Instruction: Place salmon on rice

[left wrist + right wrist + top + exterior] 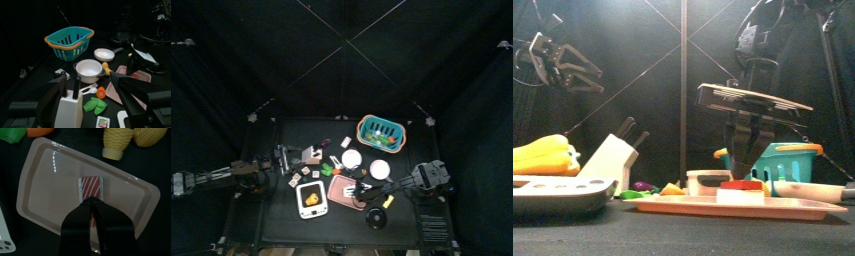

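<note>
We take the pink tray [53, 183] as our landmark. On its middle lies the salmon piece [91, 187] — a small rectangle with red and pale stripes — and it sits on top of a white rice block [740, 196], as the front view shows: a red layer above a white layer, resting on the tray [747, 207].

The right gripper [93, 203] comes down over the tray from above, and its two black jaws are nearly pressed together, the tips meeting over the middle of the salmon. We cannot tell for sure if the tips pinch the salmon or only touch it. In the front view the same gripper [748, 165] hangs straight down just over the salmon.

Beyond the tray's far edge we see a corn cob [127, 139], just beside the tray but apart from it, and something orange [37, 131] near the tray's corner.

Farther behind the tray stands a teal basket [69, 41], and between basket and tray there are a small white pot [89, 70] and a white pan [104, 54]. A knife block [609, 160] stands to the left of the tray in the front view.

The left gripper [93, 89] rests well apart from the tray, raised on the left side; its fingers are spread and hold nothing.
</note>
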